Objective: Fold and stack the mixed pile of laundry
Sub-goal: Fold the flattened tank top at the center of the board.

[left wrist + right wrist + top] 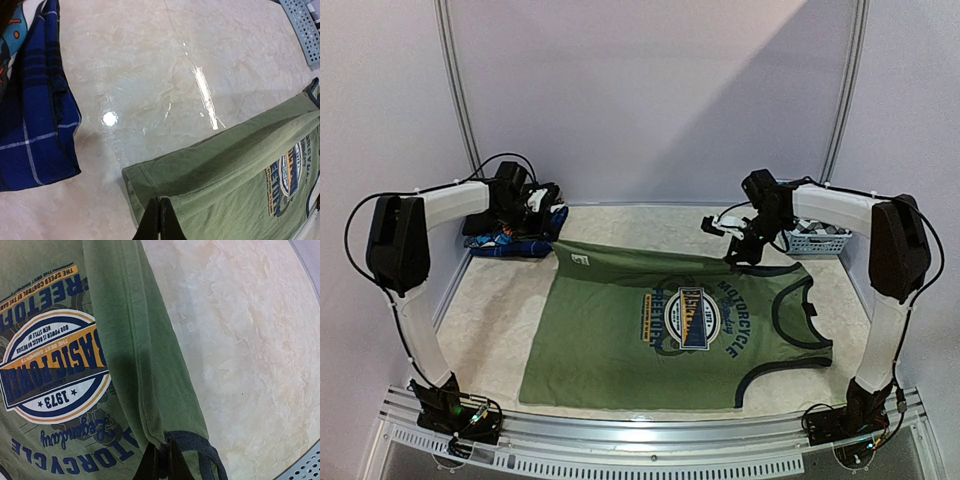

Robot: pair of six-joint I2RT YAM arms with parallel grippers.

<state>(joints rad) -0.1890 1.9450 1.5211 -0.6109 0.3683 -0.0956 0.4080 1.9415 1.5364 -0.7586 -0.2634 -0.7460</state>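
The olive-green shirt (620, 340) with its round blue-yellow logo (692, 318) lies spread on the table, and its far edge is raised into a fold. My left gripper (552, 225) is shut on that folded edge at the hem corner (150, 185). My right gripper (738, 255) is shut on the same edge at the dark armhole trim (200, 442). The rest of the pile sits at the far left. It includes a blue check piece (35, 115) and an orange-blue-white print (10, 40). The black trousers cannot be made out.
The light-blue lattice basket (817, 240) stands at the far right behind my right gripper. It also shows in the left wrist view (302, 27) and the right wrist view (300, 470). Bare marble tabletop (150, 75) lies beyond the shirt's far edge.
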